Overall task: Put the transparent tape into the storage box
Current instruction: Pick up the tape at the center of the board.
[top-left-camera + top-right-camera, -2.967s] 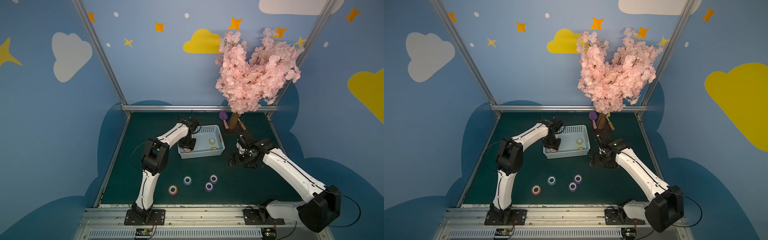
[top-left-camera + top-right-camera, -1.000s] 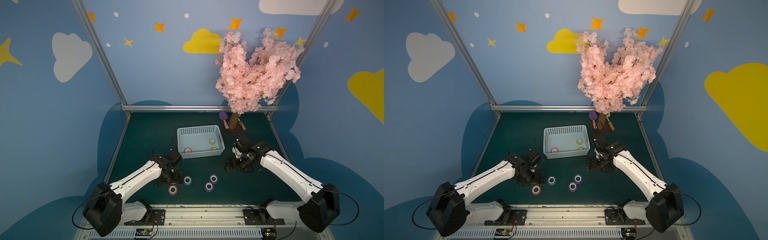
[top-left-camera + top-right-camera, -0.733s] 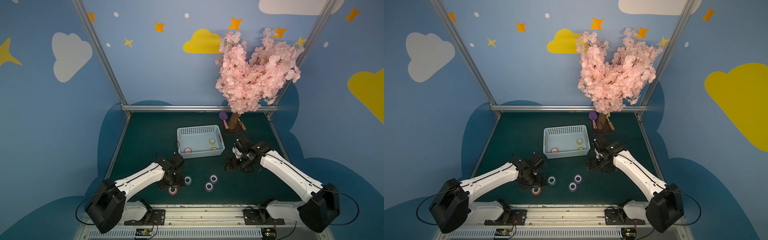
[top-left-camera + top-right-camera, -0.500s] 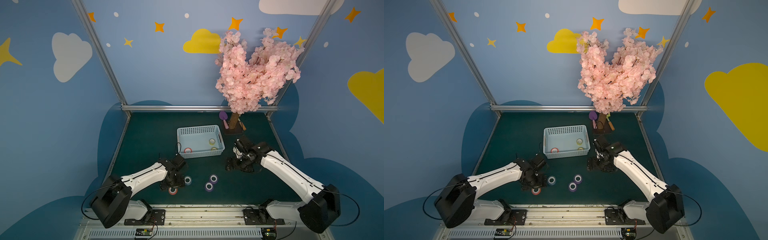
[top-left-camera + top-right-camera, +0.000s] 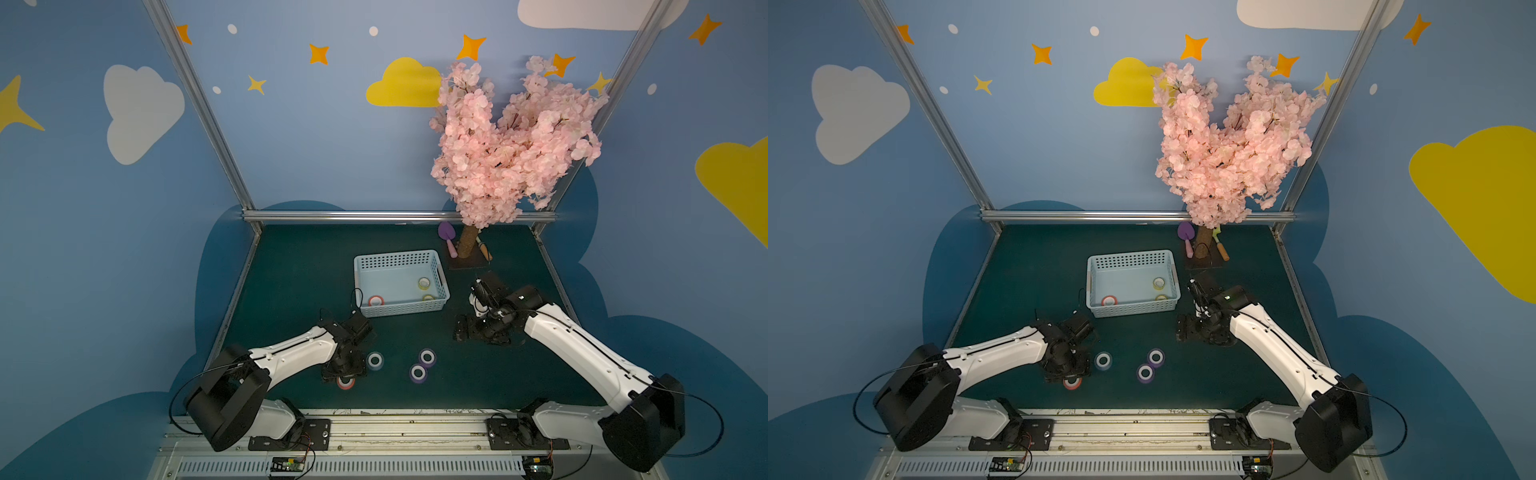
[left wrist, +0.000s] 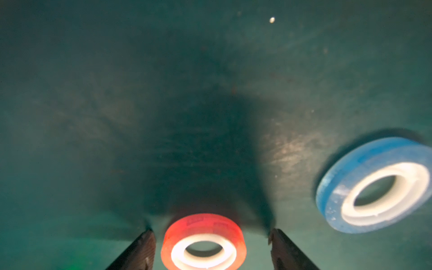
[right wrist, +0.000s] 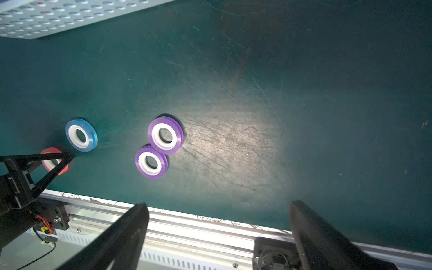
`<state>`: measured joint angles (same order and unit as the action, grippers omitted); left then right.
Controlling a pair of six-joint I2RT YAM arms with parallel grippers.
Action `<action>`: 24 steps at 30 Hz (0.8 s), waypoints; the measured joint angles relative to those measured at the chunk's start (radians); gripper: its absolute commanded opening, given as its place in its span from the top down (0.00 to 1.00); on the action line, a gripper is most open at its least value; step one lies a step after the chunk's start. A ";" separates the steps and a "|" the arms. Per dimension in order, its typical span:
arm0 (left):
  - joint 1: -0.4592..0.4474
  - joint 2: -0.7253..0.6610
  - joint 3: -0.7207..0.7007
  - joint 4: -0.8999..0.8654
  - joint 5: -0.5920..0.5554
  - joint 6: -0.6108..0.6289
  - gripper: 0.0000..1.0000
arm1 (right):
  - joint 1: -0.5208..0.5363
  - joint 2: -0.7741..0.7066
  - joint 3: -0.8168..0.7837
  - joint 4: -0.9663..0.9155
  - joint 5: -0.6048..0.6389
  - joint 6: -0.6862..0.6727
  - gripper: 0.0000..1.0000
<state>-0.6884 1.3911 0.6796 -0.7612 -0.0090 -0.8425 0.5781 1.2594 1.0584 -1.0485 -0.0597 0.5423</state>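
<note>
While the left tool [image 6: 210, 232] is straddling the red tape roll [image 6: 203, 224] at the frame's lower centre, jaws spread and touching nothing, the roll is sitting nearer one jaw. That jaw is risking shoving it sideways before both are gripping.

A robot lab's staged test booth: blue walls [image 5: 311, 145] painted with clouds [image 5: 141, 112] and stars [image 5: 319, 54], bare aluminium posts [image 5: 195, 95], a fake blossom tree [image 5: 511, 141], a left arm [image 5: 291, 353] and a right arm [image 5: 582, 349] bolted to a metal rail [image 5: 407, 434] by a green mat [image 5: 307, 270].
</note>
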 measured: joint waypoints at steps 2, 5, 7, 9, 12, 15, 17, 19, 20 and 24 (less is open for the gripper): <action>0.000 -0.002 -0.002 0.000 -0.004 -0.001 0.25 | 0.000 0.000 0.000 0.000 0.000 0.001 0.02; 0.000 -0.005 -0.006 0.000 -0.008 -0.003 0.28 | 0.000 0.000 0.000 0.000 0.002 0.002 0.02; 0.000 -0.007 -0.008 0.000 -0.010 -0.003 0.29 | 0.000 0.000 0.000 0.000 0.006 0.003 0.02; -0.002 -0.011 -0.012 0.000 -0.012 -0.003 0.31 | 0.000 0.000 -0.001 0.000 0.009 0.004 0.02; -0.004 -0.013 -0.014 0.000 -0.014 -0.004 0.35 | 0.000 -0.003 -0.005 0.000 0.014 0.005 0.02; -0.008 -0.014 -0.015 0.002 -0.018 -0.010 0.38 | 0.000 -0.008 -0.009 0.000 0.015 0.009 0.02; -0.011 -0.014 -0.015 0.001 -0.019 -0.014 0.41 | 0.000 -0.009 -0.011 -0.002 0.015 0.012 0.02; -0.013 -0.014 -0.016 0.003 -0.018 -0.016 0.43 | 0.000 -0.009 -0.012 -0.002 0.015 0.013 0.02; -0.014 -0.015 -0.016 0.003 -0.019 -0.018 0.43 | 0.000 -0.009 -0.012 -0.002 0.015 0.013 0.02; -0.014 -0.018 -0.016 0.003 -0.021 -0.019 0.46 | 0.000 -0.009 -0.012 -0.003 0.015 0.016 0.02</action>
<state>-0.7029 1.3731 0.6636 -0.7586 -0.0299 -0.8612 0.5781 1.2503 1.0466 -1.0512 -0.0444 0.5579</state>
